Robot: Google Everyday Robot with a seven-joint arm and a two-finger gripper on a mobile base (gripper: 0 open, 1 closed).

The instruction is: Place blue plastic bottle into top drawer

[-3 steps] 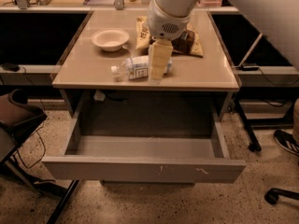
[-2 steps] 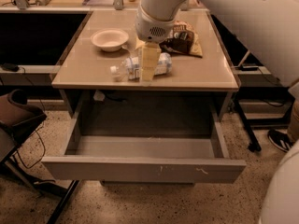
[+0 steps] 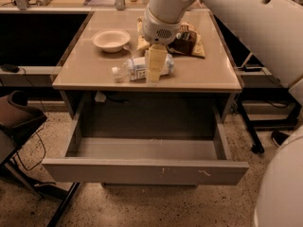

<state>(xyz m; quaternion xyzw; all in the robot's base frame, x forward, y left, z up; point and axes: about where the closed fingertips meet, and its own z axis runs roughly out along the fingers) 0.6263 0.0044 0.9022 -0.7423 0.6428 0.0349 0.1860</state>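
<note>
Blue plastic bottle lies under gripper, near bowl

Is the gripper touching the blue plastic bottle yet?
Cannot tell. In the camera view the gripper overlaps the blue plastic bottle lying on the table, hiding any contact or gap.

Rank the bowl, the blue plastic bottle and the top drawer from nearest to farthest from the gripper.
1. blue plastic bottle, right at the gripper, near the table's front edge.
2. bowl, farther back and left on the table.
3. top drawer, open below the table.
</note>
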